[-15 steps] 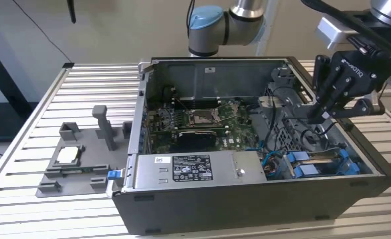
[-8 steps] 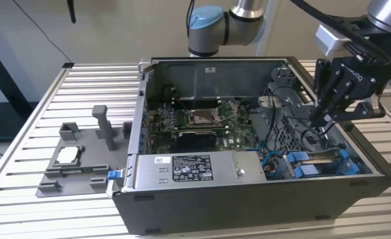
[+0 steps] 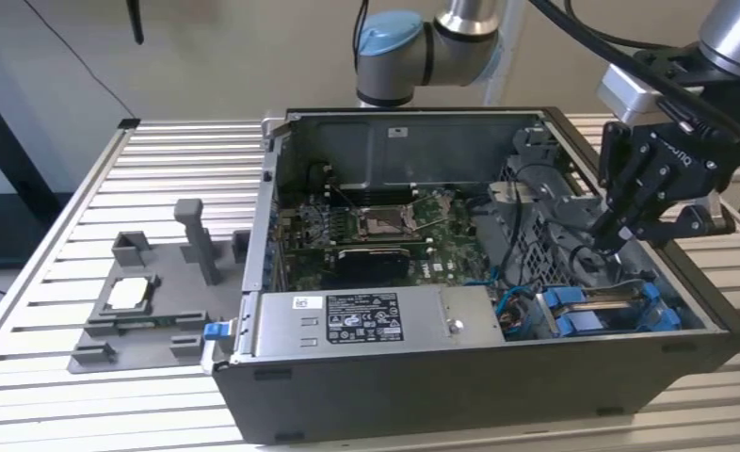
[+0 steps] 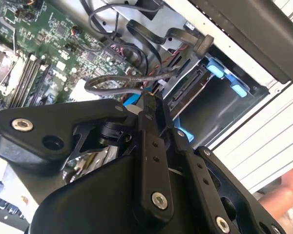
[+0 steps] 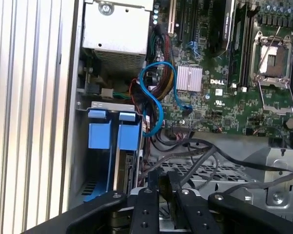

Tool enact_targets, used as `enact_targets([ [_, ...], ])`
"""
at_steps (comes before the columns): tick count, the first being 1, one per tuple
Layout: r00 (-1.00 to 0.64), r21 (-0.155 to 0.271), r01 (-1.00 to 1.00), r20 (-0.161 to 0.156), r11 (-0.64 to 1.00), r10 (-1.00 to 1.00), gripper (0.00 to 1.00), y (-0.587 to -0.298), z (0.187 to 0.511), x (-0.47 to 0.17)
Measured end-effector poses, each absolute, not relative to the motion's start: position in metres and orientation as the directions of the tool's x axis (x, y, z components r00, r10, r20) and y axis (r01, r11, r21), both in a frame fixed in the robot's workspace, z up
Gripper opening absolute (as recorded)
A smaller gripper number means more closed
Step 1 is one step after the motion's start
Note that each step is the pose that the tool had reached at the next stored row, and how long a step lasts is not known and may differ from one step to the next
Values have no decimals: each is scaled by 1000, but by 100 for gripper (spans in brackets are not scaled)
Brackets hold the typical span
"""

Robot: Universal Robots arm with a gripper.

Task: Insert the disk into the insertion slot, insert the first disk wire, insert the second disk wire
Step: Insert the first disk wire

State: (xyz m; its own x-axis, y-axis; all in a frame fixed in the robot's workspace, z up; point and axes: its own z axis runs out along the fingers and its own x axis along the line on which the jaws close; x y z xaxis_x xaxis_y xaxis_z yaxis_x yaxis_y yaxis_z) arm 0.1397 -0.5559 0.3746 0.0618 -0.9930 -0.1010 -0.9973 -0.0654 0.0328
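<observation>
In the exterior view my gripper (image 3: pixel 618 237) hangs inside the open computer case (image 3: pixel 383 395), at the exterior view's right, above the drive cage. Its fingers stand close together, shut, in both wrist views (image 5: pixel 164 183) (image 4: pixel 144 97). Black wires (image 5: pixel 195 151) run right past the fingertips; whether one is pinched cannot be told. The insertion slot (image 5: pixel 112 131), with bright blue tabs, lies beside the gripper near the case's front corner (image 3: pixel 603 309) (image 4: pixel 219 92). A grey strip stands between the blue pieces; whether it is the disk cannot be told.
A silver power-supply box (image 3: pixel 358 320) with a label lies along the case's front. The green motherboard (image 3: pixel 370 231) fills the case floor. A blue cable (image 5: pixel 154 95) loops beside the slot. A grey fixture tray (image 3: pixel 144 311) sits on the slatted table at the exterior view's left.
</observation>
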Motion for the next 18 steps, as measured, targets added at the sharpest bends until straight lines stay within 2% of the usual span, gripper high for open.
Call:
enact_targets([
  [18, 55, 46, -997, -81, -59, -995, 20, -563, 366, 161],
])
